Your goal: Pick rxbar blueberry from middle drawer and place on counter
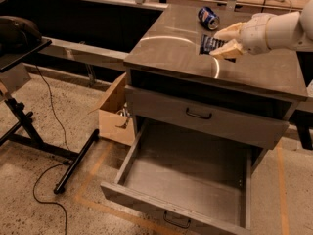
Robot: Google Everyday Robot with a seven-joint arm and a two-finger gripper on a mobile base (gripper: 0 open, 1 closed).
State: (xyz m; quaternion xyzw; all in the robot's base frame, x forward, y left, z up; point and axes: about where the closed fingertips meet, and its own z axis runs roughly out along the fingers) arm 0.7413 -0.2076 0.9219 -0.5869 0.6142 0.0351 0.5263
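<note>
**A:** Which step are we on?

**B:** The placing, we judge. Our gripper [221, 43] is over the counter [166, 53], toward its right half. The jaws are pinched close on the bar [211, 44], one finger above it and one below. The bar's dark end pokes out at nine o'clock from the fingertips.

**A:** So the bar is out of the drawer [142, 199]?

**B:** Yes. The drawer stands pulled out low down, at about six o'clock from the gripper. We see nothing lying in the part of it that shows.

**A:** What does the next move call for?

**B:** We would lower the bar until it lies flat, then part the jaws and draw straight back toward three o'clock. A can [209, 16] lies on its side at eleven o'clock from the gripper, near but apart. We should not push the bar that way.

**A:** What can't we make out?

**B:** The bar's far end is hidden by the fingers, and the print is unreadable. The arm [274, 31] is cut off at the right edge. The drawer's front corner runs out of view at the bottom.
</note>
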